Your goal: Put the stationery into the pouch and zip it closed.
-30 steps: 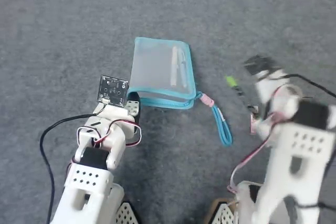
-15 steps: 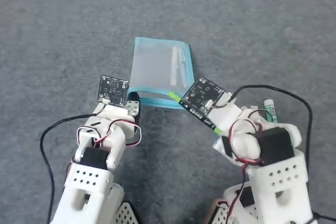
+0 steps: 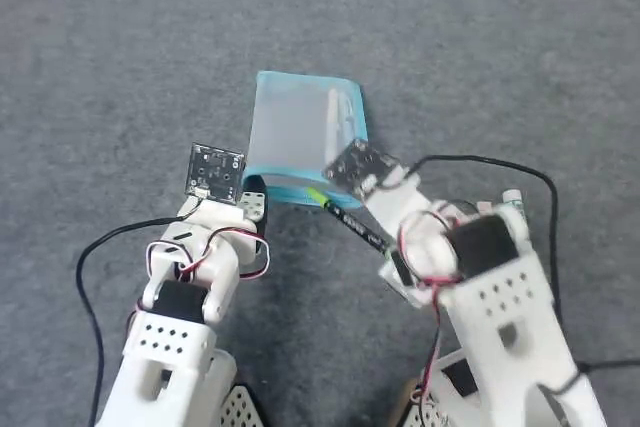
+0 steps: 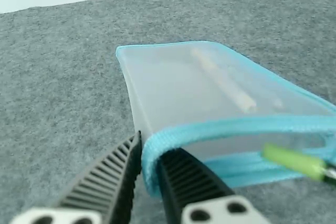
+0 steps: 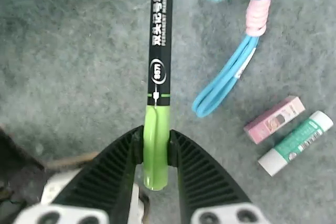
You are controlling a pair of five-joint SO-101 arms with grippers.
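Marker (image 5: 157,66) neared pouch (image 3: 292,127), in right tool (image 5: 156,141).

The pouch (image 3: 300,132) is recorded as frosted clear, edged in light blue. The marker (image 5: 157,77) is noted black with lime-green ends and white print. The strap loop (image 5: 226,85) is blue and its collar (image 5: 257,17) pink. A pink block (image 5: 274,120) and a green-and-white tube (image 5: 295,142) are logged. The desk (image 3: 120,77) is plain grey.

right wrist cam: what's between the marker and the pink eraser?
The blue strap lies looped on the table between the marker and the pink eraser, touching neither. The right wrist view shows this.
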